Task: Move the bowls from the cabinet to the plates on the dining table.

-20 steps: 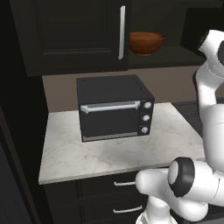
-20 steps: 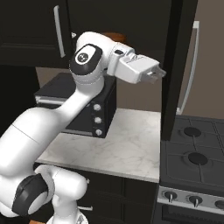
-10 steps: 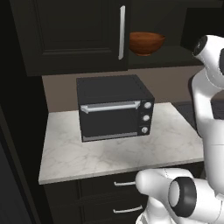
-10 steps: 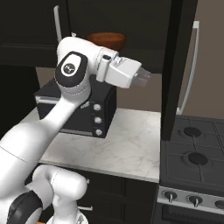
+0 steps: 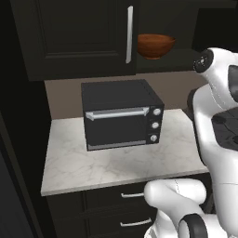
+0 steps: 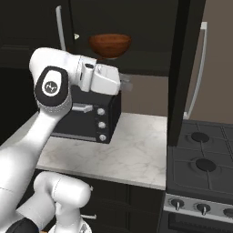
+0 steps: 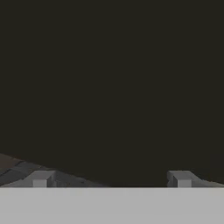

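We see arm bent at frame left, gripper jaws spread, empty, level below brown bowl at top centre.

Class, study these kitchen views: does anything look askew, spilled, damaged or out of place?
Nothing stands out. The reddish-brown bowl sits upright in the cabinet, and the toaster oven stands square on the marble counter.
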You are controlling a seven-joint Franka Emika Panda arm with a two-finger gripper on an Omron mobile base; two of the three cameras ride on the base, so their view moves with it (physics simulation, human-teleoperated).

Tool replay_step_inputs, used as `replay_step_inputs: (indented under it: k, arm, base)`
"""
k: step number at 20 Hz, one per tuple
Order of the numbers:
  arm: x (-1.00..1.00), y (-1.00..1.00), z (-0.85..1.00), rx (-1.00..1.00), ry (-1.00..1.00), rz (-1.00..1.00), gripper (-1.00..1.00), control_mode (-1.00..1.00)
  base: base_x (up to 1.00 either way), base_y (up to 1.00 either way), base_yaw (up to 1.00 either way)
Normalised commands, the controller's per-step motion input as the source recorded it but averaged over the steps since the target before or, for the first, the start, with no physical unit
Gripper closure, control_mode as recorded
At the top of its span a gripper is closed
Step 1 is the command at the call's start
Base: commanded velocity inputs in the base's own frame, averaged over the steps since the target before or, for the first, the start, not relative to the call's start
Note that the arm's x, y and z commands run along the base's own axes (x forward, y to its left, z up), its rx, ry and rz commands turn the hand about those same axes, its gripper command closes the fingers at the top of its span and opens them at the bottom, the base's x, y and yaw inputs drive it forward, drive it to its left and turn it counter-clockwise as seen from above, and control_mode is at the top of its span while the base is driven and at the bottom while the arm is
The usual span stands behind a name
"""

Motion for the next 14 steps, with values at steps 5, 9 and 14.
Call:
replay_step_inputs:
  k: [5, 9, 14]
  arm:
    - [0.19, 0.52, 0.0, 0.02, 0.02, 0.29, -1.0, -1.0]
    - [0.26, 0.5, 0.02, 0.03, 0.05, 0.28, -1.0, -1.0]
    - [0.27, 0.51, 0.01, 0.02, 0.03, 0.28, -1.0, -1.0]
  base:
    - [0.0, 0.0, 0.0]
    - [0.0, 0.0, 0.0]
    - [0.0, 0.0, 0.0]
